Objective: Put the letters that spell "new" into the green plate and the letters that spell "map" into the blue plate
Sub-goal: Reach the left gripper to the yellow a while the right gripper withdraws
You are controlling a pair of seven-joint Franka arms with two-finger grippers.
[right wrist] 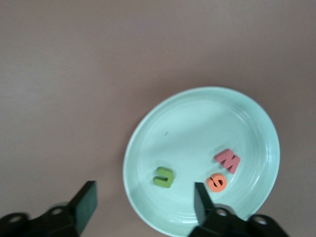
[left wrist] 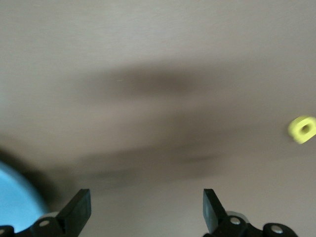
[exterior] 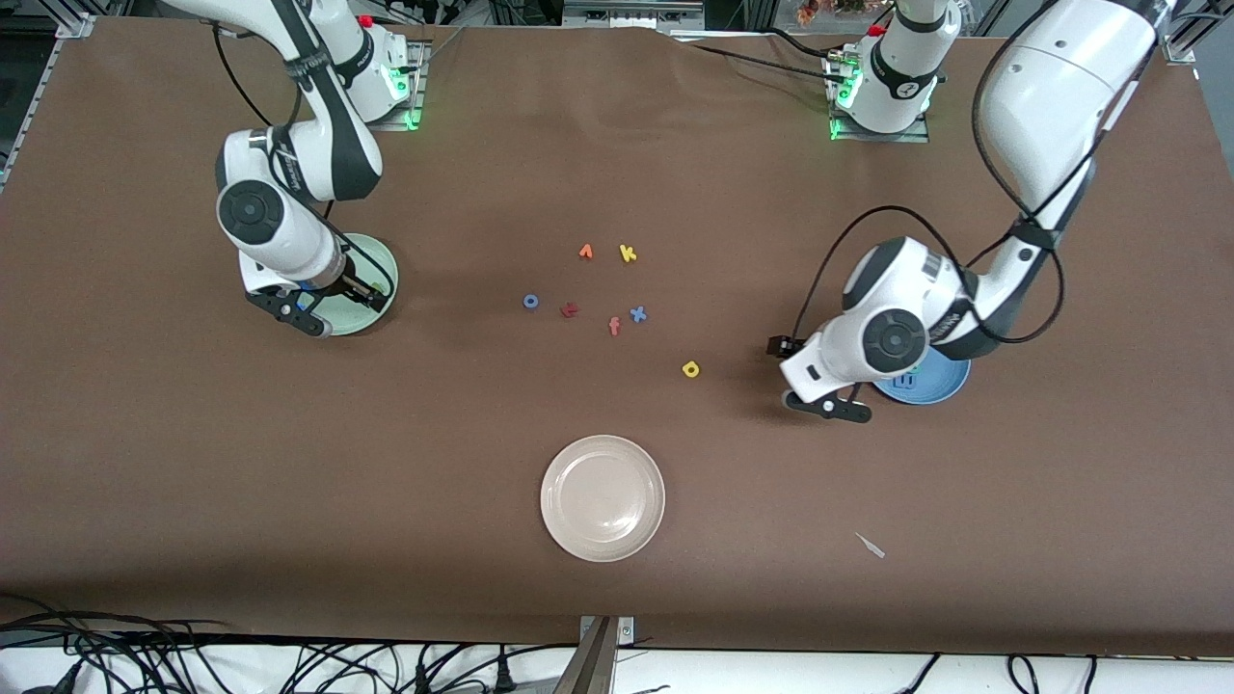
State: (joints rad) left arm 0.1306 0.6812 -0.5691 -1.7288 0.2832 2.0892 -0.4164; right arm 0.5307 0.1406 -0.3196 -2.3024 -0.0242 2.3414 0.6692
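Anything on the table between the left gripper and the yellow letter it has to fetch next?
No. In the front view only bare brown table lies between the open left gripper and the yellow letter; the left wrist view shows the same.

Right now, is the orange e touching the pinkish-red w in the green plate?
Apart. The right wrist view shows a sliver of green plate between the orange e and the pinkish-red w.

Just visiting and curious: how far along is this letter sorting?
Done: n, e, w lie in the green plate, under the open right gripper. Blue plate shows m. In hand: nothing; the open left gripper hangs beside it. Remaining: the yellow a on the table; p I cannot see.
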